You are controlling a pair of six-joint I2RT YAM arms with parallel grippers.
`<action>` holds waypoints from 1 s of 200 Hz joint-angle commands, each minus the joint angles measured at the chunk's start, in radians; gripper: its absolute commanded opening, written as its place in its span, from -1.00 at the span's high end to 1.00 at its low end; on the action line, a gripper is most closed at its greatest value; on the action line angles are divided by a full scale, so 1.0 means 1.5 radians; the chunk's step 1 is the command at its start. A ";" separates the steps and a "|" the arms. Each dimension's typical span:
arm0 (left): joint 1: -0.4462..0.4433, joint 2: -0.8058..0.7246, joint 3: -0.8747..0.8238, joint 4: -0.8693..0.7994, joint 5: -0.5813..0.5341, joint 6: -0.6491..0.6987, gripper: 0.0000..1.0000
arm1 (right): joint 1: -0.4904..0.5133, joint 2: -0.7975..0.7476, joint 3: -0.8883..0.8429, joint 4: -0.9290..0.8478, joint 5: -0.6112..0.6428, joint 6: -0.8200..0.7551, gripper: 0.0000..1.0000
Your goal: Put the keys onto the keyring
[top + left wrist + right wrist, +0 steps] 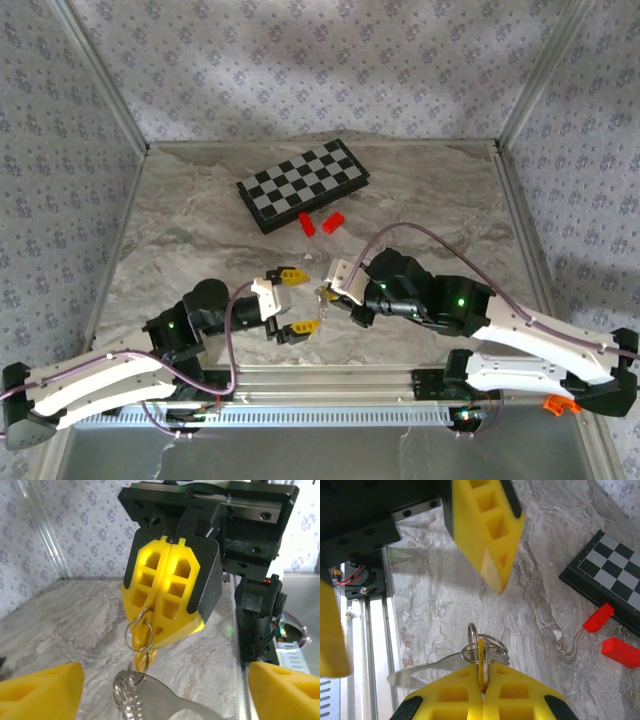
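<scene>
1. The left gripper (295, 304) is released: its jaws stand wide with nothing between them, one finger on each side of the hanging bunch. For a good next grip I would close them low on the flat blade, square to it, and stay off the wire loops.
2. The key (165, 702) hangs just under the keyring (481, 650), in the air between the two grippers and above the table (180, 230). It probably swings easily, so a slow approach suits it.
3. The right gripper (482, 682) is clenched on the keyring, with the loops sticking out past its tips. It should stay firm and not twist, so the ring's gap keeps facing the other gripper.
4. Hard to make out:
   - The loops overlap, so I cannot tell whether the key is already fully threaded on.
   - The frame edge cuts off the key's lower end in the left wrist view, and the key is blurred in the right wrist view.
   - A yellow sliver among the loops may be a fingertip or a separate piece.
</scene>
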 commanded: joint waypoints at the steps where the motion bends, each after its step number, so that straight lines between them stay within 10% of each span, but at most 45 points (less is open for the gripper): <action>1: -0.002 -0.021 -0.004 -0.003 -0.036 -0.006 -0.89 | -0.010 0.017 0.037 -0.015 0.018 0.018 1.00; 200: -0.001 -0.026 -0.020 -0.038 -0.212 -0.014 -0.99 | -0.204 0.221 0.128 0.024 0.054 0.146 1.00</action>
